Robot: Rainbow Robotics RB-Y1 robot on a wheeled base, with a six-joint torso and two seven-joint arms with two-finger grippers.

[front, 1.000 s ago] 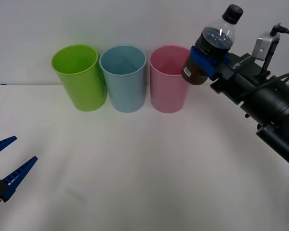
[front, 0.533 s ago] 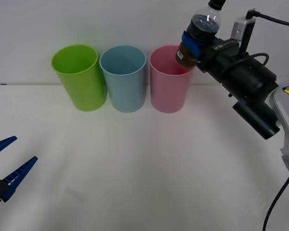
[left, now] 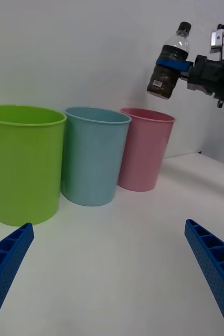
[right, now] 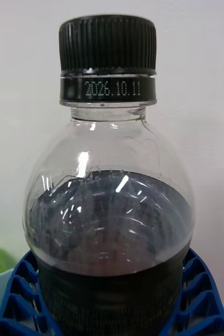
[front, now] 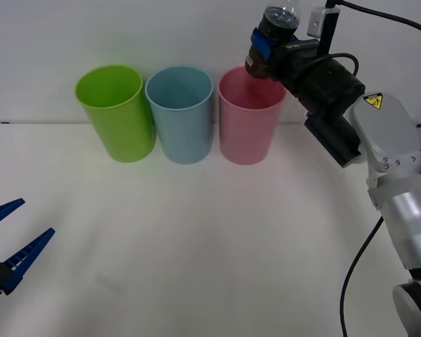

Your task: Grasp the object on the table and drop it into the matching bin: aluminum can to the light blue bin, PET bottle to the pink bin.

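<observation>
Nearest, at eight o'clock above the table [front: 196,246], the left gripper [front: 7,242] waits with fingers spread and empty. Farther back stand the lime green bin [front: 116,112], the light blue bin [front: 179,114] and the pink bin [front: 246,116] in a row. At one o'clock the right gripper [front: 261,50] clamps the PET bottle [front: 270,38] upright above the pink bin's far right rim. This looks like the drop step; next, centre the bottle over the pink opening, then release.

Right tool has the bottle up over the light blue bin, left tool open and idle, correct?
Not quite: the front view shows the right tool holding the bottle over the pink bin, not the light blue bin. The left tool is open and idle.
</observation>
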